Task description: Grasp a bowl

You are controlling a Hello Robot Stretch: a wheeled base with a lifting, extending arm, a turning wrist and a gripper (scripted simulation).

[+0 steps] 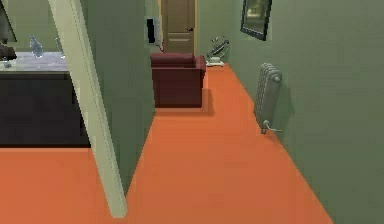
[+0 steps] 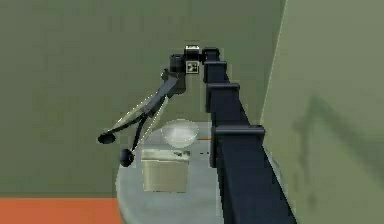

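Note:
A pale, glassy bowl (image 2: 178, 133) rests on a small round grey table (image 2: 205, 178) in the arm side view. The dark arm (image 2: 232, 130) rises over the table's right part. The gripper (image 2: 114, 148) reaches down and to the left from the arm's far end, and its two thin fingers (image 2: 125, 156) end left of the bowl, by the table's left edge. Only green wall and the table edge lie behind the fingertips, so the gripper holds nothing.
A beige box (image 2: 166, 170) stands on the table in front of the bowl. The forward view has a dark red armchair (image 1: 178, 78), a wall radiator (image 1: 268, 96), a door (image 1: 178, 24) at the far end, a dark counter (image 1: 35, 100) and an orange floor (image 1: 215, 165).

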